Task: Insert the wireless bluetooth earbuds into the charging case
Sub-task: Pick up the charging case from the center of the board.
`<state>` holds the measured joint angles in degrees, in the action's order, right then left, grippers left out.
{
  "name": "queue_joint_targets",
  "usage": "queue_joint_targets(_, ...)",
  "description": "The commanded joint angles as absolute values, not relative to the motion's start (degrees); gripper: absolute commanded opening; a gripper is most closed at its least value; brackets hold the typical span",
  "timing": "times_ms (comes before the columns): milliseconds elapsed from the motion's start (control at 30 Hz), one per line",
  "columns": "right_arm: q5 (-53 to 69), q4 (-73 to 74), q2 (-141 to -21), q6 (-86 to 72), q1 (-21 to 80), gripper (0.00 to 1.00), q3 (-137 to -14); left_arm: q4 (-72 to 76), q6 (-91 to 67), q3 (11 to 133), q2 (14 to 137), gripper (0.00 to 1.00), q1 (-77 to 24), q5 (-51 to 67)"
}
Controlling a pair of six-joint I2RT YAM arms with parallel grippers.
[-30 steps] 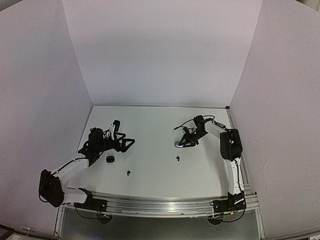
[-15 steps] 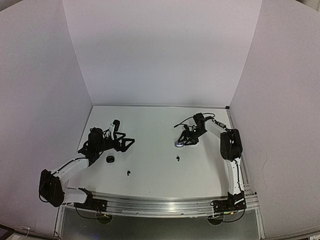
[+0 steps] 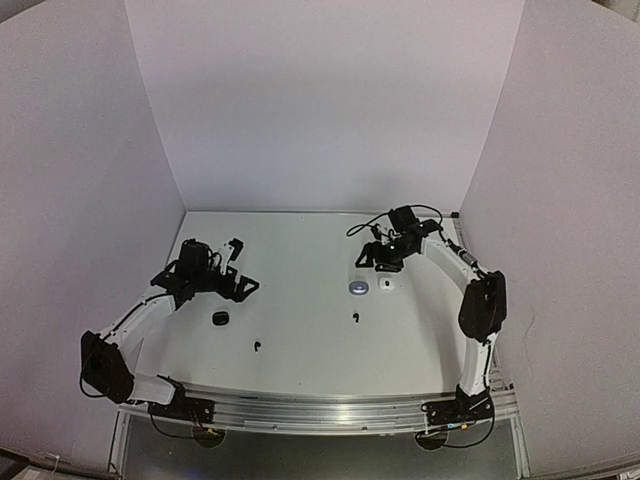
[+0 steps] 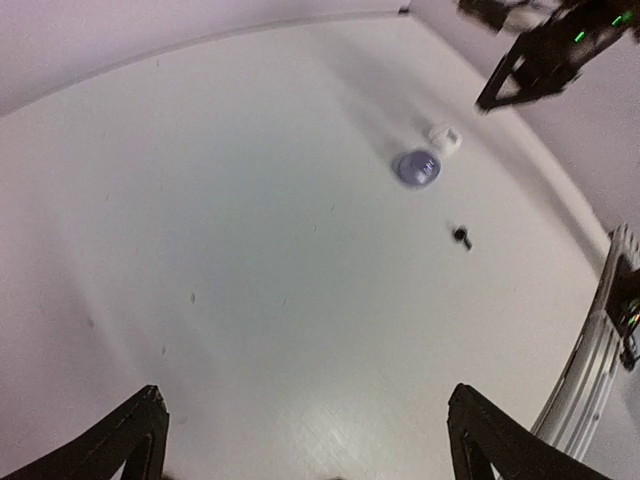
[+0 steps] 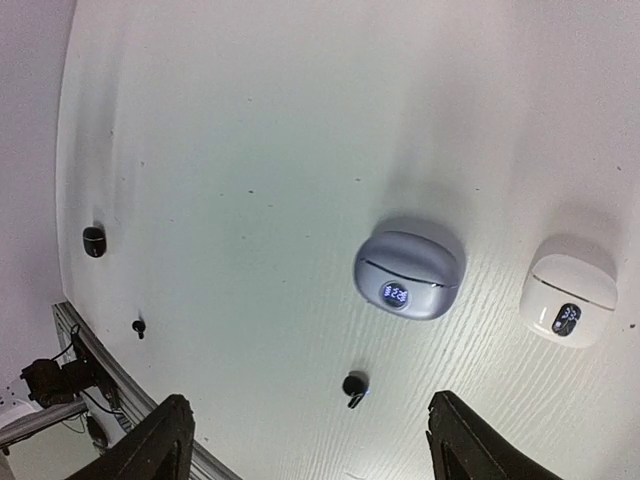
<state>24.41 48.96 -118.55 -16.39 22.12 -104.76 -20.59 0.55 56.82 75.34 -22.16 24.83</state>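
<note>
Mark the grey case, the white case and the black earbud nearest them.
grey case (image 5: 410, 262): right wrist view, middle of its shell.
white case (image 5: 568, 295): right wrist view, centre of its body.
black earbud (image 5: 354, 384): right wrist view, its round head.

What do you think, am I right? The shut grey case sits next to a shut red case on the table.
Not quite. The shut case next to the shut grey case is a white case, not a red one. The right wrist view shows both lying side by side on the table.
</note>
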Motion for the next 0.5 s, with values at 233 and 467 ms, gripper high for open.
queue_joint_targets(233, 10.19, 49.49, -111.03, -22.00, 35.59, 0.86, -102.38, -62.01, -7.55, 70.58, 91.93, 1.00, -19.90, -11.54)
queue_joint_targets(467, 8.75, 49.64, -110.37, -23.78, 39.94, 0.87, -101.77, -54.82, -17.14, 68.40, 97.13, 1.00, -19.87, -5.74)
